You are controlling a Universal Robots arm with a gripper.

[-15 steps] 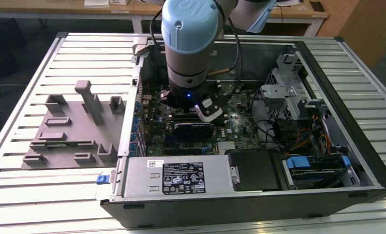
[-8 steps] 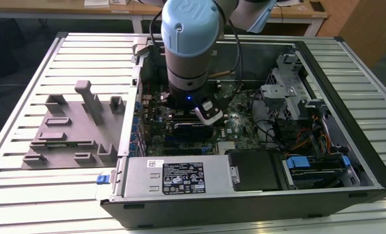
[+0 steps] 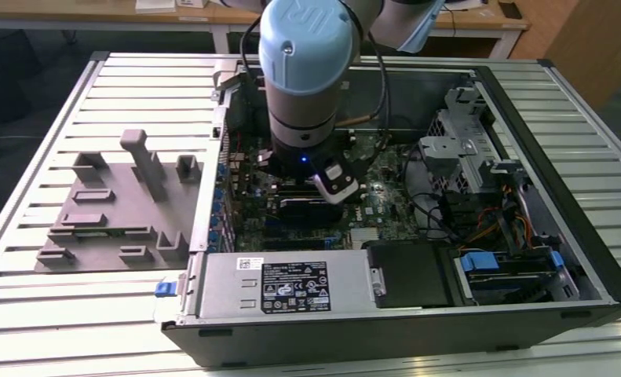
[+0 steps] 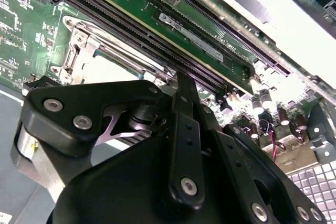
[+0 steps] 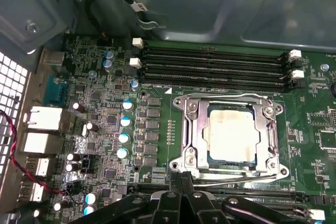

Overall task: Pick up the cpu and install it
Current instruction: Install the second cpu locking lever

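End effector (image 5: 181,203) hovers above the motherboard, gripper closed and empty; cpu (image 5: 232,136) sits in its socket (image 5: 229,136), looking installed.

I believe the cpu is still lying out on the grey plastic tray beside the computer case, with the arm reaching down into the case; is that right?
Not quite: the cpu sits inside the metal-framed socket on the motherboard, as the first wrist view shows. The arm does reach down into the case.
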